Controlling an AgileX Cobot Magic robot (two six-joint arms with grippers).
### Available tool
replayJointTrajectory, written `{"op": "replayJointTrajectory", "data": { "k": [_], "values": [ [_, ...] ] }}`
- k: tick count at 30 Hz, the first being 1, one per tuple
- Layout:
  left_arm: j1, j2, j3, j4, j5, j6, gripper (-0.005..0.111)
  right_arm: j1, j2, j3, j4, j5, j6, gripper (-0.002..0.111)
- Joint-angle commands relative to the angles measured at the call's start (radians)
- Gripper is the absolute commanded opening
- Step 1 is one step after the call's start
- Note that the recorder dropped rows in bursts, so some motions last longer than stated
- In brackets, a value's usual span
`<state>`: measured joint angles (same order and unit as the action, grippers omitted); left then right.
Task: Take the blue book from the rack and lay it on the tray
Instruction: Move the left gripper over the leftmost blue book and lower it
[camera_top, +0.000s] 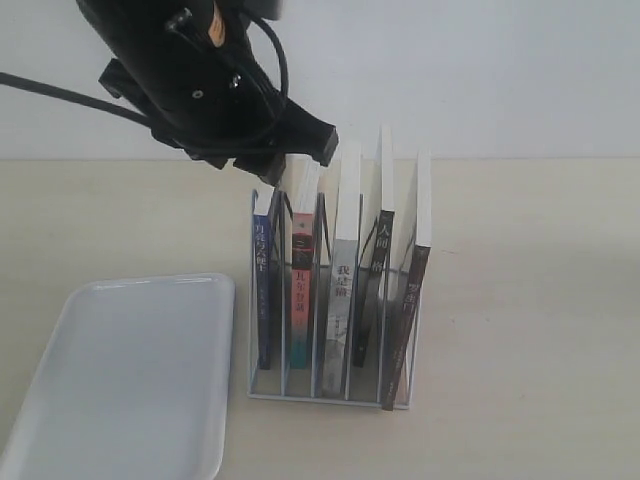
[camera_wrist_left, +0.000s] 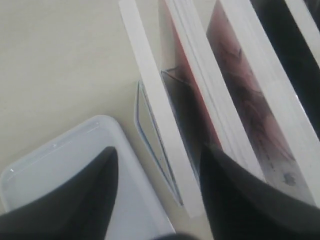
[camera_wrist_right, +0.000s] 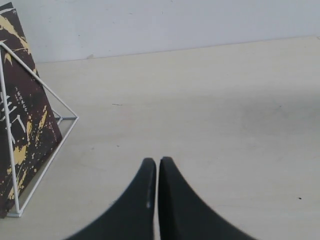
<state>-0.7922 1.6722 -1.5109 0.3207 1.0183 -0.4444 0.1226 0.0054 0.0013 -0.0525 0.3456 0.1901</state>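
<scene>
The blue book (camera_top: 263, 290) stands upright in the leftmost slot of the white wire rack (camera_top: 330, 396). My left gripper (camera_top: 272, 172) hovers at this book's top edge. In the left wrist view the left gripper (camera_wrist_left: 158, 147) is open, and its dark fingers (camera_wrist_left: 90, 195) straddle the blue book's (camera_wrist_left: 150, 90) white page edge without touching it. The white tray (camera_top: 130, 380) lies flat to the left of the rack, also seen as the tray (camera_wrist_left: 60, 160) beneath one finger. My right gripper (camera_wrist_right: 158, 162) is shut on nothing, low over bare table beside the rack (camera_wrist_right: 75, 118).
Other books fill the remaining slots: a red-and-teal-spined one (camera_top: 300, 285) right next to the blue book, a grey one (camera_top: 340, 300), a black one (camera_top: 372, 290) and a leaning dark one (camera_top: 405, 320). The left arm's cable (camera_top: 60, 95) trails left.
</scene>
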Motion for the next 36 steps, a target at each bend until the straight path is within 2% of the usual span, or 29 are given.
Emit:
{"op": "replayJointTrajectory", "data": {
  "k": [1, 36],
  "values": [
    [0.003, 0.026, -0.009, 0.004, -0.034, 0.005, 0.048, -0.001, -0.005, -0.001, -0.005, -0.012, -0.006, 0.001],
    [0.003, 0.121, -0.009, 0.053, -0.050, 0.005, 0.048, -0.001, -0.005, -0.001, -0.005, -0.012, -0.006, 0.001]
  ]
}}
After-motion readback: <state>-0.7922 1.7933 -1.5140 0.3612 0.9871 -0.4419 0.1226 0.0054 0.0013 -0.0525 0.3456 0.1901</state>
